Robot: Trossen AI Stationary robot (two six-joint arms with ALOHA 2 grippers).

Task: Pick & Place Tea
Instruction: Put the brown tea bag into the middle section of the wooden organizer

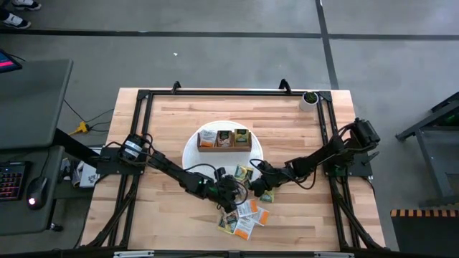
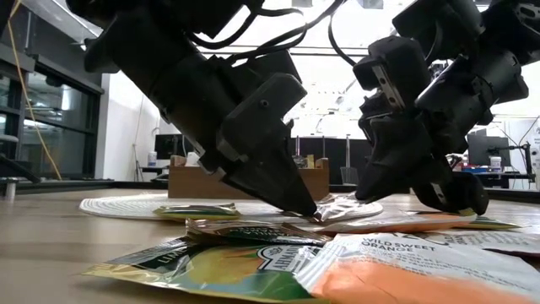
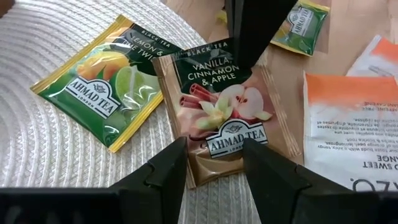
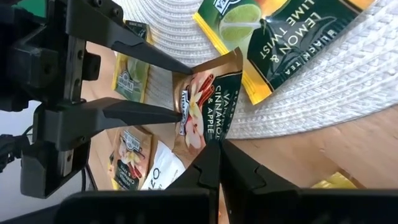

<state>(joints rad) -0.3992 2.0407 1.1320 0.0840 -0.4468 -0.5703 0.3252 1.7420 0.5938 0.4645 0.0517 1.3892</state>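
A brown vanilla-cinnamon-apple tea packet (image 3: 224, 118) lies partly on the white woven mat (image 3: 56, 155), next to a green lemon-lime packet (image 3: 106, 81). My right gripper (image 4: 217, 149) is shut on the brown packet's far edge. My left gripper (image 3: 214, 155) is open, its fingertips standing over the packet's opposite end. In the high view both grippers, left (image 1: 231, 190) and right (image 1: 252, 183), meet just below the mat. More packets (image 1: 244, 215) lie in a loose heap on the wood toward the near edge. My right gripper pinches the brown packet's edge (image 4: 214, 134) at its title end between both fingers, coming in low from the table's right. That end is raised and the packet bows; its other end stays down by the mat. My left gripper's fingertips (image 4: 180, 112) are at the packet's logo end; whether they touch it, I cannot tell.
The wooden three-compartment box (image 1: 224, 138) stands on the mat's far half, with packets inside. An orange-and-white packet (image 3: 348, 124) and a green one (image 3: 301, 25) lie on the wood beside the grippers. A small potted plant (image 1: 310, 98) sits at the far right corner.
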